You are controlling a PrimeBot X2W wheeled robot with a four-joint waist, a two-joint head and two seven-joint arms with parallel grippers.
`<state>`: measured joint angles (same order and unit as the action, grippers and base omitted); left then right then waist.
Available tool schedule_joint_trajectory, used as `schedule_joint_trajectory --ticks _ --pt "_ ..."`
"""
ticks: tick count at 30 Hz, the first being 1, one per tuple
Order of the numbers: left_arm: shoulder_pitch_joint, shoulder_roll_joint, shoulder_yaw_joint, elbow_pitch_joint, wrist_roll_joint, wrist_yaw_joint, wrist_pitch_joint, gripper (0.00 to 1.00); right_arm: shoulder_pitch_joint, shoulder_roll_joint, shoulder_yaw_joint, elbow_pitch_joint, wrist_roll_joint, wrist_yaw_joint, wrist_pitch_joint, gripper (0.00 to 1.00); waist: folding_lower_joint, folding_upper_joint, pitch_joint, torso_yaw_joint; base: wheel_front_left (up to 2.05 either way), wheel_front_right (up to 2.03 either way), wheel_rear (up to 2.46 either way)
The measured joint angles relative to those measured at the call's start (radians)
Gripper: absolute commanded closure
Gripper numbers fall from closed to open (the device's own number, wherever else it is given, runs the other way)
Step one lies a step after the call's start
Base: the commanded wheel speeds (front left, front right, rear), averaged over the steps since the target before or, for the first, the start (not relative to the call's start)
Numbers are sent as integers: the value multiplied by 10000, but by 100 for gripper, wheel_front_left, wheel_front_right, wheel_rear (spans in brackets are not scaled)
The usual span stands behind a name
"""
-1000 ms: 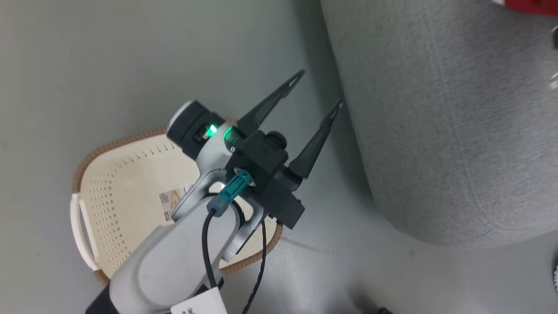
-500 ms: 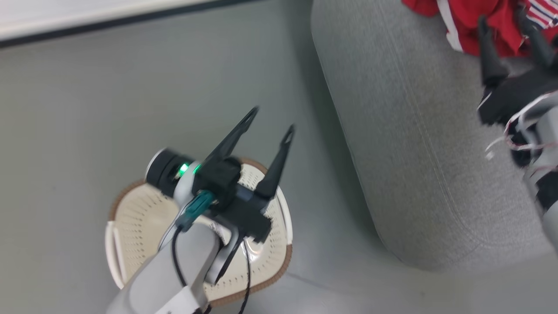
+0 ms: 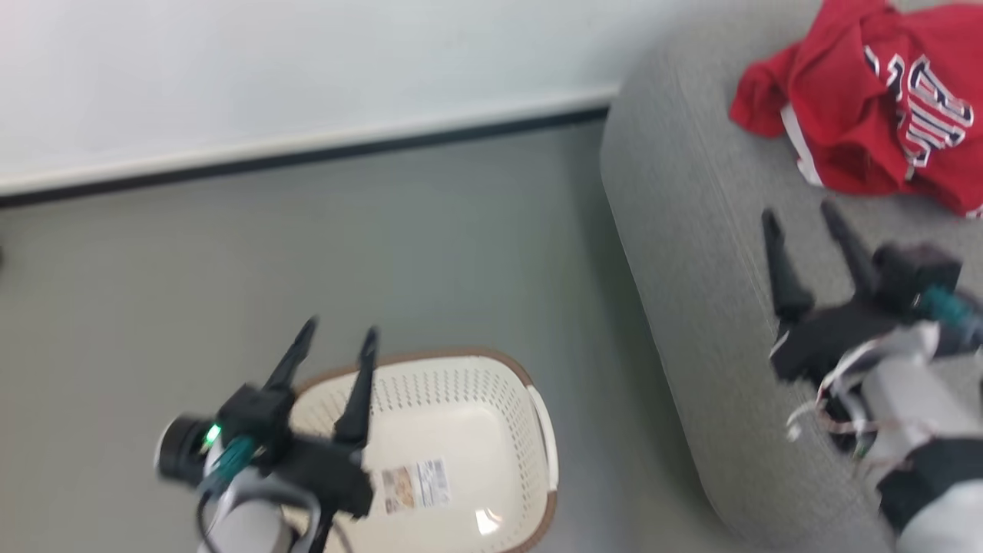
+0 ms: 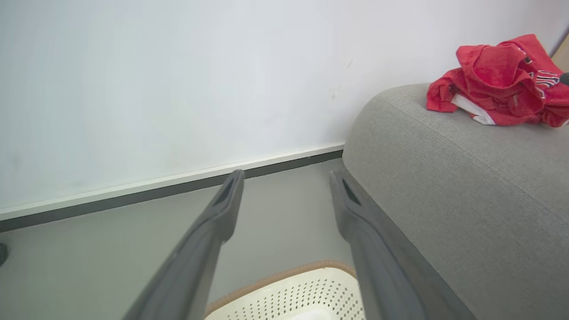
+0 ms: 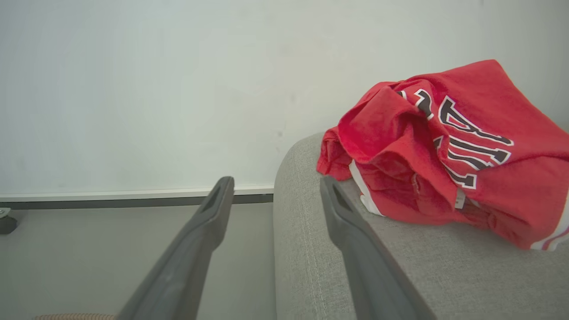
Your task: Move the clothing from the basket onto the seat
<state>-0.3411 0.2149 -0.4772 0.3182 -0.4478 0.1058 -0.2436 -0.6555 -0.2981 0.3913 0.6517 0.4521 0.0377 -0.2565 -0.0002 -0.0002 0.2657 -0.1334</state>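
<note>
r pincer point(image 3: 798, 210) backed off clothing point(image 3: 860, 115) on seat point(image 3: 691, 269), l pincer point(image 3: 340, 327) over basket point(image 3: 461, 358), both wide, wall point(image 3: 307, 69) behind

clothing point(image 3: 845, 100) on seat point(image 3: 691, 292), basket point(image 3: 461, 358) nr L gripper point(image 3: 341, 327)

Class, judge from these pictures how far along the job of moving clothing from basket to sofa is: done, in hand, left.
Done: the red clothing lies on the sofa; the basket shows just a label inside. In hand: nothing; the left end effector above the basket and the right end effector over the sofa are open and empty. Left: apparently nothing to move.
</note>
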Motion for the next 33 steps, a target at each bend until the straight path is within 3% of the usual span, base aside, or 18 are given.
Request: schedule_joint_trajectory --ticks 6,17,23,33 --pt "1329 343 717 -10 -332 88 -50 0 1655 395 -42 -1252 -159 -543 0 0 -1 0 -895 361 0 0 0" --pt "3689 587 1505 -614 -451 174 -58 0 4614 374 -301 -3452 -470 -1331 0 0 -1 0 -2564 748 0 0 0" --pt "4455 589 1885 -1419 -339 176 -59 0 6072 255 -704 -4798 -656 -1488 0 0 0 0 -3248 918 0 0 0" --pt "4887 401 2451 -2209 -82 186 -59 0 6861 295 -1248 -5599 -736 -1592 0 0 1 2 -3371 1063 0 0 0"
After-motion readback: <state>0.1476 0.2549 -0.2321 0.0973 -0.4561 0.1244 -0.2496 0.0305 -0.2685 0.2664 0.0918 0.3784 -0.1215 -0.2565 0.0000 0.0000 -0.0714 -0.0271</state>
